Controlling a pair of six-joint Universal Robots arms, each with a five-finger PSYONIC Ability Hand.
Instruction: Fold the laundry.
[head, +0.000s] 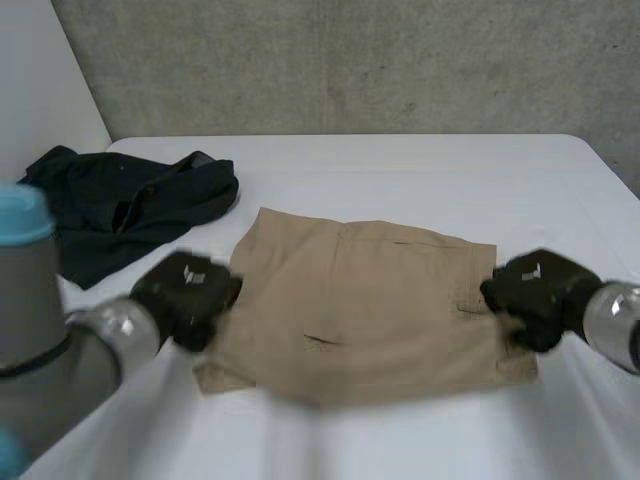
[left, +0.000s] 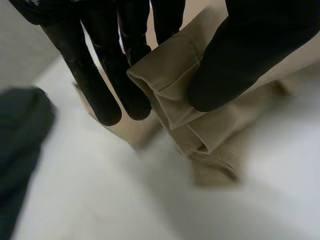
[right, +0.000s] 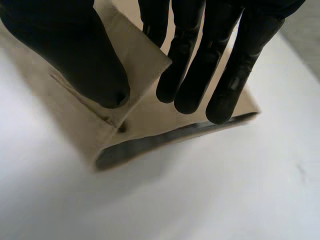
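Hands first: the left hand (head: 185, 295) has a rolled fold at the left edge of the tan cloth (head: 370, 300) nipped between its thumb and straight fingers (left: 107, 95). The right hand (head: 535, 290) pinches a raised flap at the right edge the same way, thumb on top. The tan cloth lies folded mid-table (head: 420, 165), between both hands. A black cloth (head: 120, 205) is heaped near its far left corner.
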